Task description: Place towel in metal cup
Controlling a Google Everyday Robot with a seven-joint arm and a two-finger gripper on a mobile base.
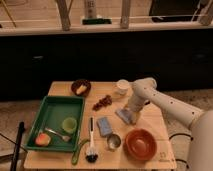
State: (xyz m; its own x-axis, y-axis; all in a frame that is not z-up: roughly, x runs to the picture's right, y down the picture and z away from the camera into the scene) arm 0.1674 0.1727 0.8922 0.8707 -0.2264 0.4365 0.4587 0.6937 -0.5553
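The towel (124, 116), a small creased grey-blue cloth, lies on the wooden table (155, 125) right of centre. My gripper (131, 111) hangs from the white arm (165, 102) that reaches in from the right, and sits right at the towel's upper right edge, partly covering it. The metal cup (114, 141), small and shiny, stands near the front edge, below and left of the towel, between the blue pad (104, 125) and the orange bowl (140, 144).
A white cup (122, 87) stands behind the gripper. A brown bowl (81, 87) and red bits (102, 102) lie at the back. A green tray (50, 107) at the left holds a light-green cup (69, 124). A brush (91, 147) lies at the front.
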